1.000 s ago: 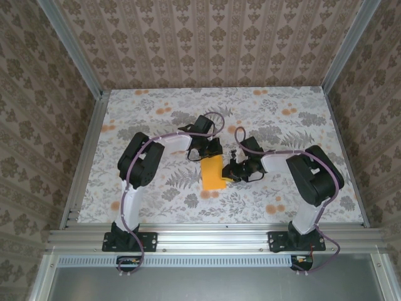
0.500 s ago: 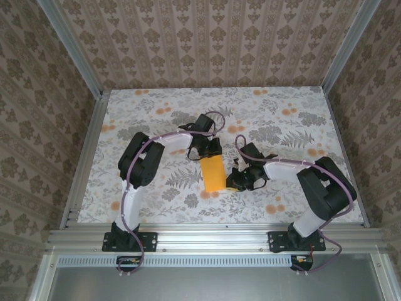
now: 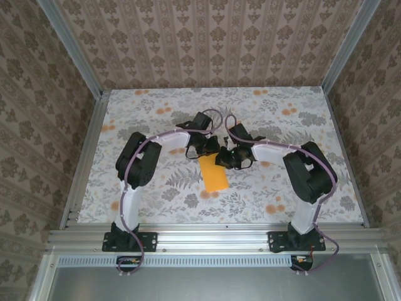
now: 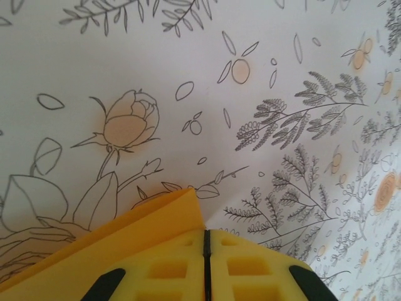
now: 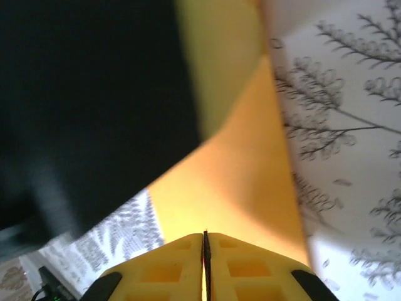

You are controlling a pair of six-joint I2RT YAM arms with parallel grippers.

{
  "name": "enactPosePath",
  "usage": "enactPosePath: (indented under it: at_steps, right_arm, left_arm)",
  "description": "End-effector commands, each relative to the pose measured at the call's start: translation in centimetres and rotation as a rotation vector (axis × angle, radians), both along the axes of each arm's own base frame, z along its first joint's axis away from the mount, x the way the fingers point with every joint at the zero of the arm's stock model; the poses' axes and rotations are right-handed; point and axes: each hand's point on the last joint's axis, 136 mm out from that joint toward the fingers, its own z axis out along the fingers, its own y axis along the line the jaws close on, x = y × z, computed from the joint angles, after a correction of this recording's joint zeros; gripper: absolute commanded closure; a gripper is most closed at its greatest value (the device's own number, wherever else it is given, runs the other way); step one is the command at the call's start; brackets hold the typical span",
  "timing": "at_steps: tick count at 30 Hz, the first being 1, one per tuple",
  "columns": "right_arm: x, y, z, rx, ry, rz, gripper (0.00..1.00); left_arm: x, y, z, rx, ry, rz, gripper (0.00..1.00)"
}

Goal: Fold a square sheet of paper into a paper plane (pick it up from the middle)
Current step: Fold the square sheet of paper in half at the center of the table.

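Left gripper (image 4: 205, 233): the yellow pads (image 4: 166, 271) are pressed together along a thin seam, with nothing visibly between them. Immediately to their left, a folded corner of the square sheet of paper (image 3: 215, 175) rises against the fingertips. Whether an edge is caught under the tips cannot be told.

Right gripper (image 5: 205, 233): the pads likewise meet along a hairline seam. The orange paper spreads straight ahead of the tips and up to the right, and a dark blurred body (image 5: 88, 113) stands to the left (probably the other arm's head, judging from how close the two stand in the overhead view).

Seen from above, the two grippers meet nose to nose over the far end of the paper. From there the sheet runs toward the arm bases as a narrow oblong lying flat on the flowered table (image 3: 150, 106).

Progress, as a judgement: the sheet is no longer square, so the early lengthwise folds appear done and the closed fingers seem to be pressing a crease at the far end. No pointed dart shape can be made out (the far end is hidden under the grippers), so the nose and wing folds are probably left.
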Motion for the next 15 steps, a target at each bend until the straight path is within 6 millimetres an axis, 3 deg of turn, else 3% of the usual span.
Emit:
enactPosePath:
  at_steps: [1, 7, 15]
  right_arm:
    - [1.7, -0.3, -0.1, -0.004, -0.022, -0.051, 0.90]
    - [3.1, -0.9, -0.1, 0.027, -0.050, -0.106, 0.91]
    - [3.6, -1.4, -1.6, 0.009, -0.024, -0.132, 0.91]
  left_arm:
    - [0.2, -0.2, 2.0, -0.047, -0.007, 0.005, 0.90]
    - [0.1, 0.0, 0.0, -0.033, 0.029, 0.002, 0.90]
    - [0.3, 0.4, -1.7, 0.011, 0.048, 0.015, 0.90]
